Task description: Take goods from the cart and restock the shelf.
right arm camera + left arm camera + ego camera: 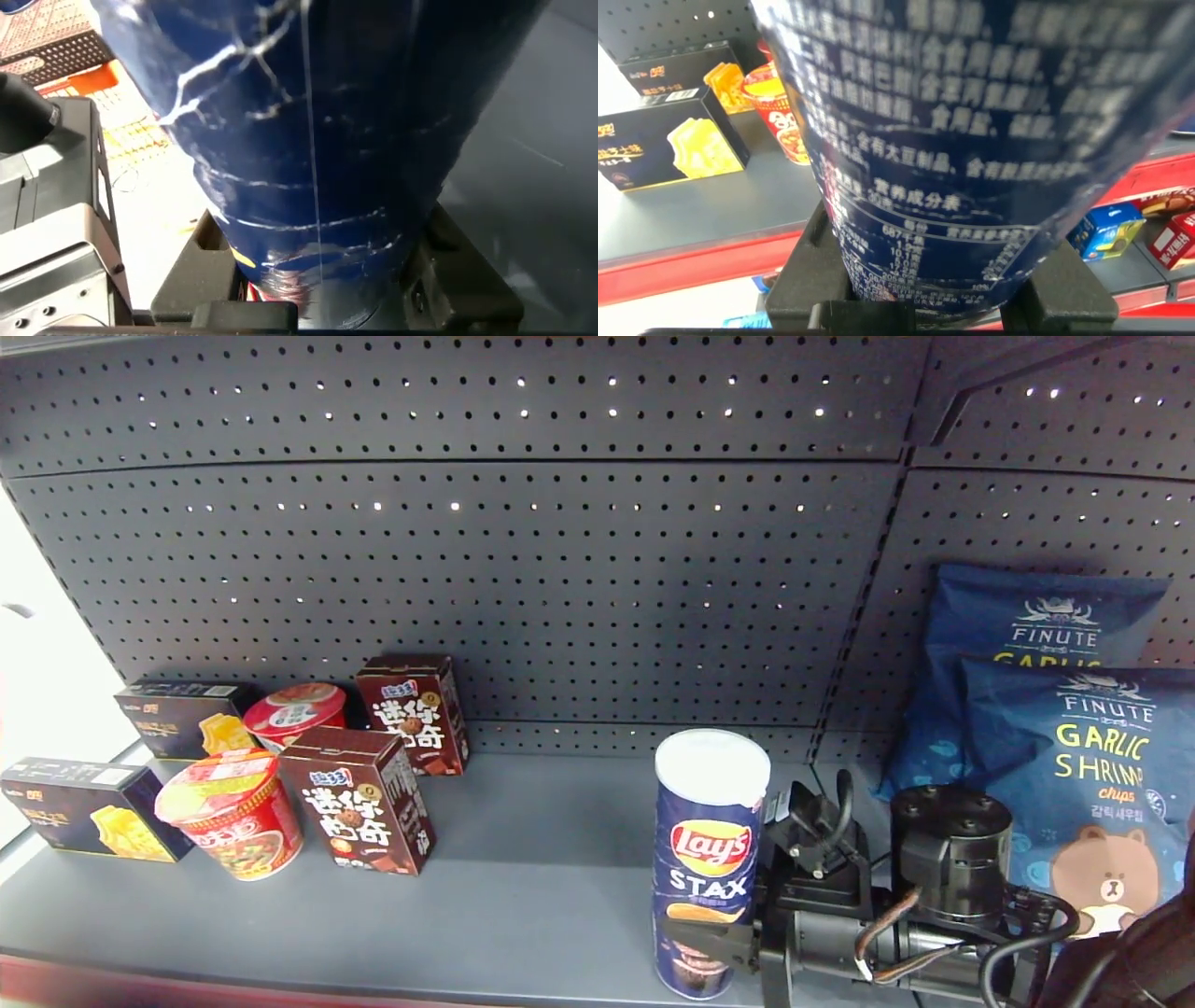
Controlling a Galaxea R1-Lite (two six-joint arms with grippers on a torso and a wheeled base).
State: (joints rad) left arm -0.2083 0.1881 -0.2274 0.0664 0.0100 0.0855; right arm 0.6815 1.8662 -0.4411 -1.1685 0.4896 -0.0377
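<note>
On the shelf (523, 896), right of middle, we see the chip can (711, 859) standing upright, just beside the blue chip bags (1092, 775). Our right gripper has its jaws closed on the can's lower part. Our left gripper clamps a blue package (308, 121).

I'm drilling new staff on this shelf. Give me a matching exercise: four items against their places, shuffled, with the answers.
1 can
2 bags
3 black boxes
4 cups

A far left of shelf
B far right
C between black and brown boxes
D held upright by right gripper

Pairs: 1-D, 2-B, 3-A, 4-C
</note>
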